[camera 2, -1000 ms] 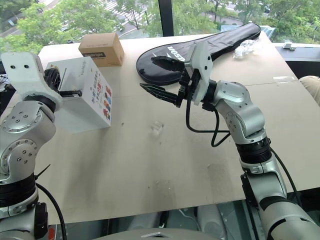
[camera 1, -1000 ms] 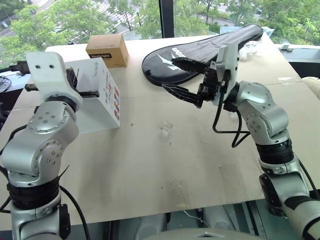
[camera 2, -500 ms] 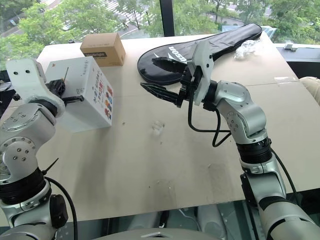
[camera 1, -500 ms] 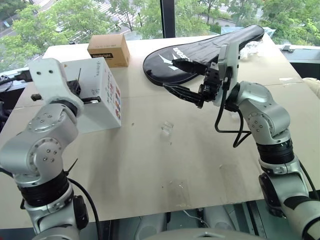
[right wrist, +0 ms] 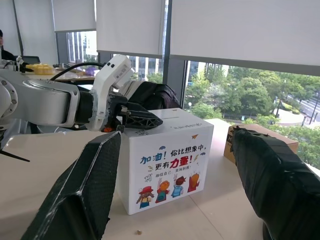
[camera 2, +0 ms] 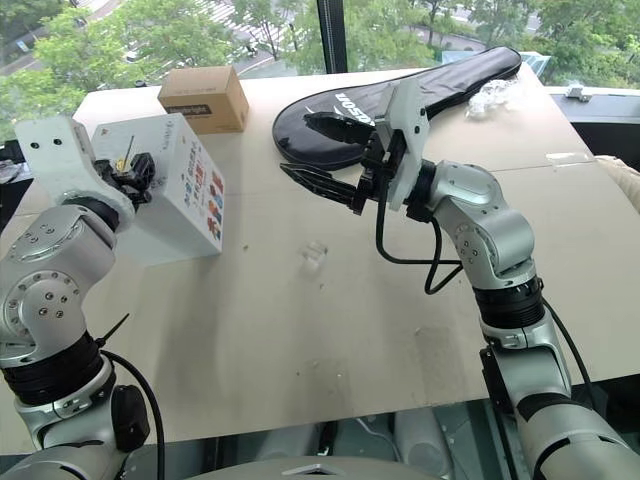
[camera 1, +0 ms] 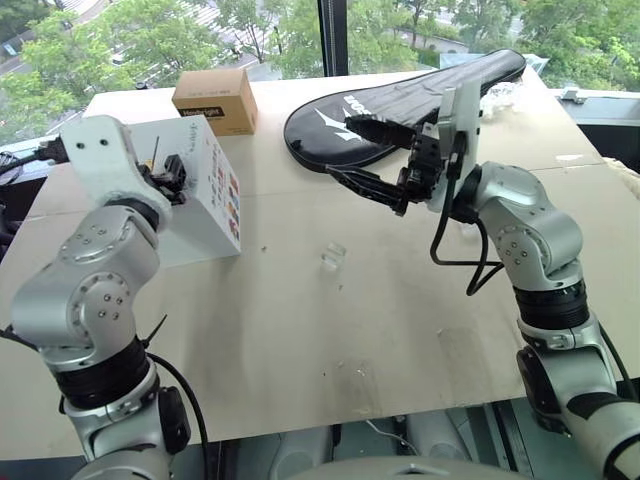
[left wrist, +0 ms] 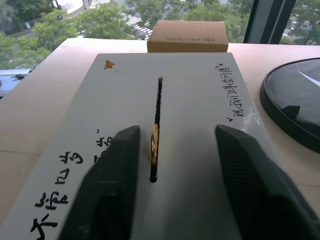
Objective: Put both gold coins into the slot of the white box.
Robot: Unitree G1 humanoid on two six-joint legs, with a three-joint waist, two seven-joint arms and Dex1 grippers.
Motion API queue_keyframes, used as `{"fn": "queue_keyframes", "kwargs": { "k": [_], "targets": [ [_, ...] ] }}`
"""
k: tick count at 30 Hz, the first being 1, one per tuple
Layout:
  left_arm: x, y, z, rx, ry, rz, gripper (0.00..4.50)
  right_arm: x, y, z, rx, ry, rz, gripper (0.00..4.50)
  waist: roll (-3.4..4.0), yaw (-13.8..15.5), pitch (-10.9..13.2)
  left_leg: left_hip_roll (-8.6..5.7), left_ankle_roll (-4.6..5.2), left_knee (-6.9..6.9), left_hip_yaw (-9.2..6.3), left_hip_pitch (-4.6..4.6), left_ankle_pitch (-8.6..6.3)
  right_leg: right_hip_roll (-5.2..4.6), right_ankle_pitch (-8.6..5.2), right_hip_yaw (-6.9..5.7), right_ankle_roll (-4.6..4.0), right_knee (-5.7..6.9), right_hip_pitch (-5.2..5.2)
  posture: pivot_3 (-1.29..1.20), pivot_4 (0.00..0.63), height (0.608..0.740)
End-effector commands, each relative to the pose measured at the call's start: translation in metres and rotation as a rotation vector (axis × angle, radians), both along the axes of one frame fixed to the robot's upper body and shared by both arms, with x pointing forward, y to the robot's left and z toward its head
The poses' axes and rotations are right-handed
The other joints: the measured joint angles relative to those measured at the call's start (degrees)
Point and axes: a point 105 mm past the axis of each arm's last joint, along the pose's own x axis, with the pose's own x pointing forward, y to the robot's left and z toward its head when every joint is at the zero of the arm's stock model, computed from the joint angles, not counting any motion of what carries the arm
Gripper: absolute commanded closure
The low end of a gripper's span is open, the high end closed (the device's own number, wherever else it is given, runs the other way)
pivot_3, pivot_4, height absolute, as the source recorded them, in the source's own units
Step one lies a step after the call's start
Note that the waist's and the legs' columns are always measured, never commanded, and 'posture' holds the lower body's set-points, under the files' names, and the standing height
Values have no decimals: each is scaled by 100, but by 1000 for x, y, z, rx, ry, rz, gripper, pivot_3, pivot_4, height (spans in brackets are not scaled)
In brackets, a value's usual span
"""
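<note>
Coin (left wrist: pixel 154 144) edgewise in slot (left wrist: pixel 157 120)

you see a shiny metallic gold coin (left wrist: pixel 154 145) in the smooth matt white box (left wrist: pixel 200 150), a matt brown cardboard box (camera 1: pixel 214 99), and a black fabric-like racket cover (camera 1: pixel 400 100).

surface: pale beige table (camera 1: pixel 400 330) by a window | far left: white box (camera 1: pixel 200 205) standing on it, picture face toward the middle | behind it, near the far edge: smaller brown cardboard box (camera 1: pixel 214 99) | far right: black racket cover (camera 1: pixel 400 100) lying flat | centre: small clear plastic piece (camera 1: pixel 333 255)
</note>
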Motion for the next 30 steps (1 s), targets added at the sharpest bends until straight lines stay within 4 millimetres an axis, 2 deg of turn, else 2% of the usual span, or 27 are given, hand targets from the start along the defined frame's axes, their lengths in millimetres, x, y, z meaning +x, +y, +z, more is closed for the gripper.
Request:
{"fn": "queue_keyframes", "kwargs": {
  "k": [1, 4, 6, 9, 10, 12, 14, 16, 18, 21, 24, 27, 30],
  "targets": [
    [-9, -12, 47, 46, -247, -55, 1823, -2, -10, 8, 26, -26, -27, 727, 0, 12, 0, 0, 0, 1, -2, -2, 0, 0, 0, -2, 0, -2, 0, 0, 150, 740],
    [-13, -46, 54, 55, -311, -273, 1823, 13, -33, -3, 30, 20, -164, 727, -2, 34, -1, -1, 0, 3, -2, -3, 0, -4, 0, -5, 0, -5, 2, 0, 150, 740],
    [-20, -79, 47, 91, -297, -468, 1823, 34, -70, -25, -2, 52, -382, 727, -4, 52, -4, -3, 0, 12, -13, -18, 0, -7, 0, -11, 0, -6, 0, 0, 150, 740],
    [-28, -102, 34, 86, -260, -622, 1823, 49, -110, -50, -60, 68, -601, 727, -3, 50, -3, -6, 0, 50, -27, -53, 0, -11, 0, -14, 1, -3, -9, 0, 150, 740],
    [-29, -106, 28, 78, -236, -651, 1823, 52, -127, -62, -89, 87, -680, 727, -4, 47, -4, -7, 0, 53, -23, -54, 0, -10, 1, -13, 2, 1, -12, 0, 150, 740],
    [-32, -112, 19, 65, -207, -700, 1823, 53, -146, -75, -131, 97, -772, 727, -2, 22, -3, -6, 0, 54, -23, -49, 0, -9, 1, -10, 2, 5, -9, 0, 150, 740],
    [-46, -132, 1, 39, -133, -873, 1823, 56, -171, -95, -199, 119, -908, 727, -2, -7, -3, -5, 0, 53, -9, -42, 0, -2, 1, -4, 2, 20, -12, 0, 150, 740],
    [-60, -147, -26, 42, -2, -1007, 1823, 57, -192, -115, -282, 147, -1018, 727, 0, -12, -5, -2, 1, 53, 9, -33, 0, 0, 1, 8, 2, 30, -12, 0, 150, 740],
    [-70, -154, -48, 58, 114, -1079, 1823, 59, -202, -127, -310, 186, -1072, 727, 0, 5, -4, -1, 1, 53, 15, -31, 0, 1, 1, 27, 2, 31, -13, 0, 150, 740],
    [-80, -157, -69, 104, 235, -1141, 1823, 63, -197, -130, -285, 217, -1072, 727, 3, 8, -3, -1, 1, 54, 19, -24, -1, 6, 1, 44, 2, 47, -14, 0, 150, 740],
    [-77, -154, -70, 120, 237, -1136, 1823, 67, -188, -131, -251, 246, -1049, 727, 4, 15, -2, 1, 1, 53, 31, -9, 0, 7, 0, 56, 1, 64, -12, 0, 150, 740],
    [-75, -152, -68, 131, 227, -1126, 1823, 73, -187, -135, -206, 298, -1056, 727, 3, 23, -3, 1, 2, 52, 43, 2, -1, 8, 0, 64, 2, 71, -9, 0, 150, 740],
    [-74, -152, -65, 128, 207, -1120, 1793, 75, -186, -135, -168, 329, -1049, 1615, 3, 35, -2, 1, 2, 52, 43, 1, -1, 7, 0, 66, 2, 69, -8, 0, 150, 740]
  ]
}}
